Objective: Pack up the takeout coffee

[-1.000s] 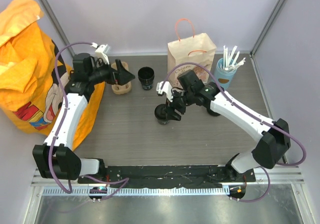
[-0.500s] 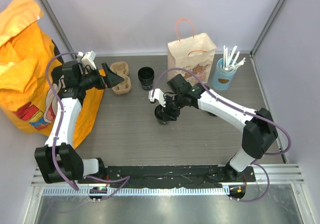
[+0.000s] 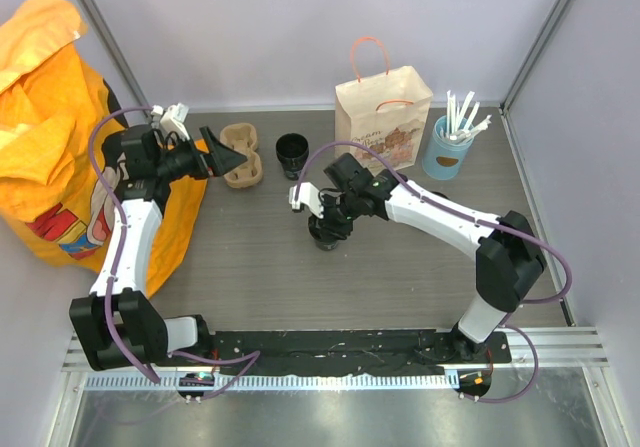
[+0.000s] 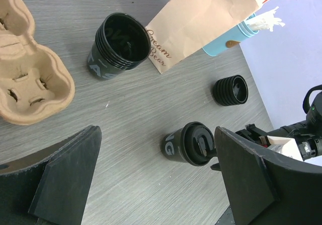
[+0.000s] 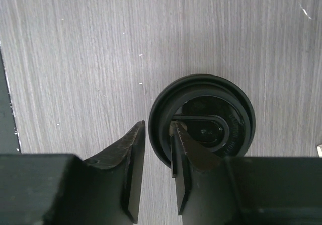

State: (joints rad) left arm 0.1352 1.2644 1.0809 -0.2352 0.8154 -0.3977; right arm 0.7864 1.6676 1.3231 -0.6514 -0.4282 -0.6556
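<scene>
Two arms over the grey table (image 3: pixel 250 267), and none of the packing is done as I watch from the remote desk. The brown paper bag (image 3: pixel 383 117) stands upright at the back, handles up; I cannot see inside it. The pulp cup carrier (image 3: pixel 243 167) lies back left with its pockets bare. It sits just beside my left gripper (image 3: pixel 228 155), which hangs spread to full width and grips nothing. A stack of empty black cups (image 3: pixel 292 154) sits between carrier and bag. The takeout coffee (image 5: pixel 211 132), lidded and upright, stands on the table in front of the bag, not touching it. My right gripper (image 5: pixel 157 127) is down on it, jaws narrow astride the lid's rim, one finger outside the cup and the other over the lid. A sliver of gap shows at the outer finger, so I cannot tell whether the pinch bites. By my reading the grasp is the step in hand; lifting, carrying to the bag and lowering the cup inside all remain.
</scene>
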